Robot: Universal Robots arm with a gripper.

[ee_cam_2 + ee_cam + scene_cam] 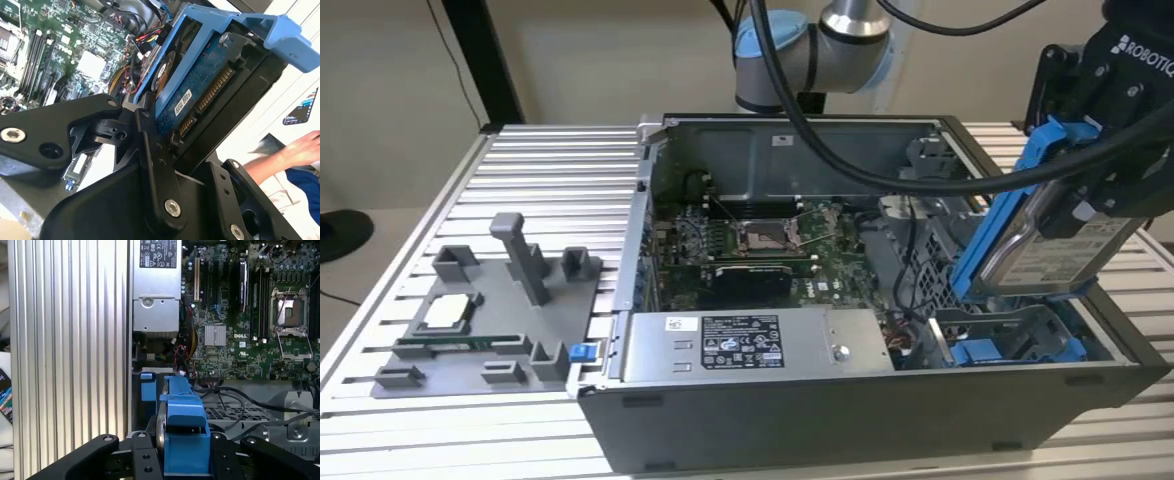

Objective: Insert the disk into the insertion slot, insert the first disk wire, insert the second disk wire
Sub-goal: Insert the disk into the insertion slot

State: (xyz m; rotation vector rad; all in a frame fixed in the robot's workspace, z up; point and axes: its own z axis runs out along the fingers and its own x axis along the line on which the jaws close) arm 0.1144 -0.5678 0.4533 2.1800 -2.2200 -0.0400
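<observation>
Exterior view: the gripper (1091, 205) pinches the disk (1051, 250) between its fingers, tilted on edge over the open computer case (854, 400). The disk's lower end is just above the insertion slot (1007, 345) — the blue-railed bay in the case's near corner on the exterior view's right — and is not seated in it. The case stands on a ribbed metal table (547, 170) — a grey fixture tray (480, 330) lies near the table's edge on the exterior view's left. In the second wrist view, a person's hand (300, 147) shows beyond the disk.
</observation>
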